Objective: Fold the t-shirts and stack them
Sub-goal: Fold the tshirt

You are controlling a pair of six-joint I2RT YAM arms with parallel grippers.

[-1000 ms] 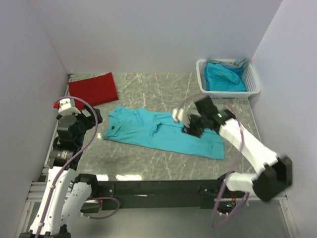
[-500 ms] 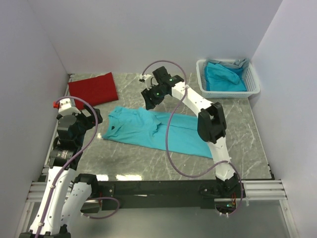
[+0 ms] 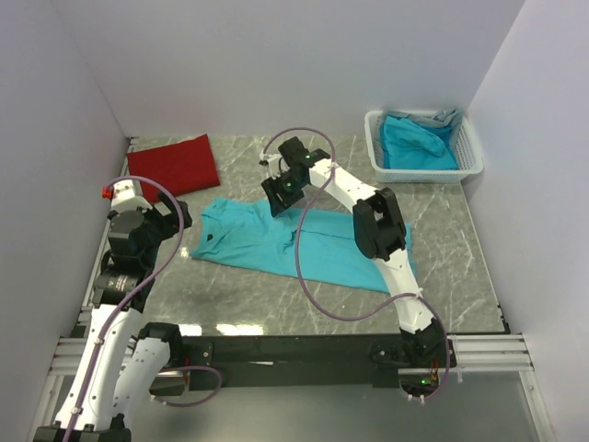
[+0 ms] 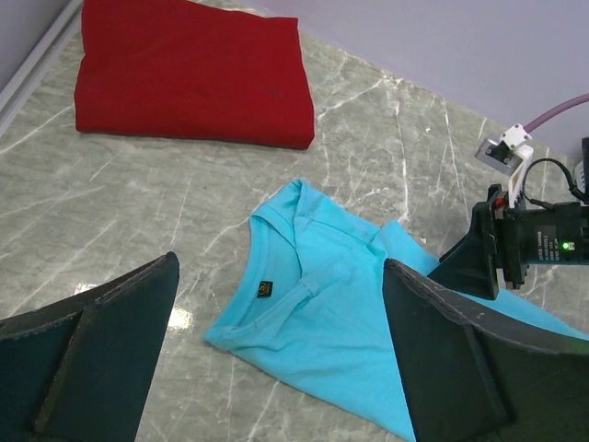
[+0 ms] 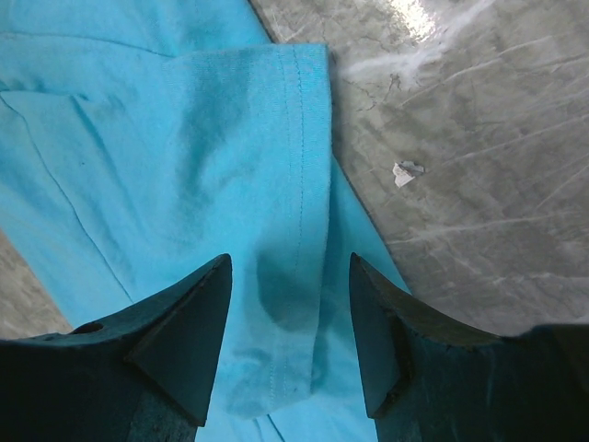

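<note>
left claw point(image 4: 281, 267): apart, empty | right claw point(image 5: 290, 267): apart over turquoise shirt point(image 3: 248, 241) sleeve | red shirt point(image 3: 173, 164), basket point(image 3: 423, 175): well aside

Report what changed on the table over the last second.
The right gripper swung from the turquoise t-shirt's right half leftward and away to its far sleeve, where it hovers open, holding nothing. The shirt itself barely shifted. The left gripper stayed open in place; the red t-shirt and the basket did not move.

Spread turquoise t-shirt point(image 3: 248, 238) partly behind the right arm point(image 3: 377, 226); its small dark mark point(image 4: 264, 289) illegible.
</note>
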